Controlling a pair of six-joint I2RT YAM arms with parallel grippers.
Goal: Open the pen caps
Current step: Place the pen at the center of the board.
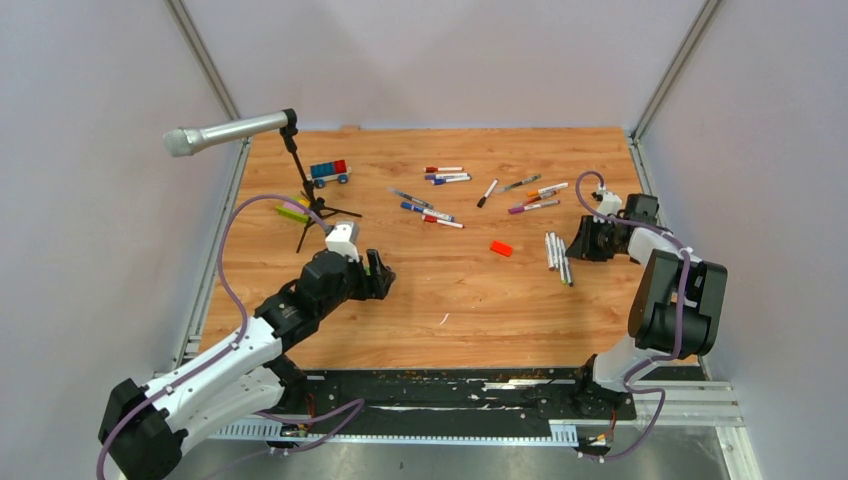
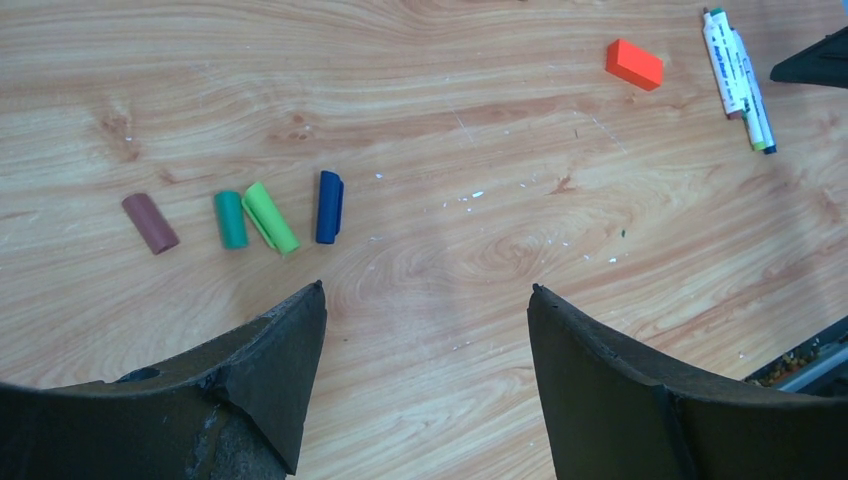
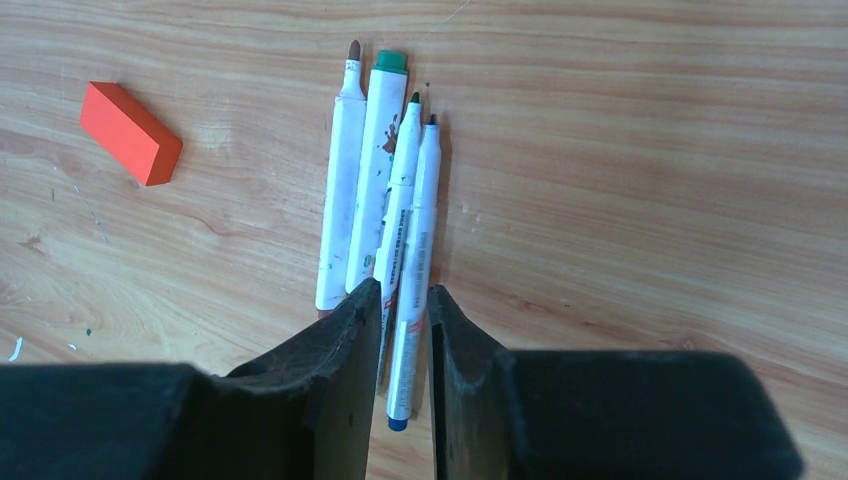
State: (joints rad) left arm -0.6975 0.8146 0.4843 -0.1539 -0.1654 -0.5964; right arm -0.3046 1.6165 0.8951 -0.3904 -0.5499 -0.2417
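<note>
Four uncapped pens (image 3: 375,170) lie side by side on the wooden table. My right gripper (image 3: 404,290) hangs low over their near ends. Its jaws stand a narrow way apart around the blue-ended pen (image 3: 418,250), which lies flat on the wood. In the left wrist view a row of loose pen caps lies ahead of the fingers: brown (image 2: 150,222), teal (image 2: 231,219), light green (image 2: 270,217) and blue (image 2: 329,207). My left gripper (image 2: 425,290) is open over bare wood with nothing between its fingers. Several capped pens (image 1: 440,195) lie scattered at the back.
An orange-red block (image 1: 501,248) sits left of the uncapped pens (image 1: 557,255). A grey microphone (image 1: 225,132) on a black tripod (image 1: 310,205) stands at the back left, with stacked toy bricks (image 1: 329,172) beside it. Metal rails edge the table.
</note>
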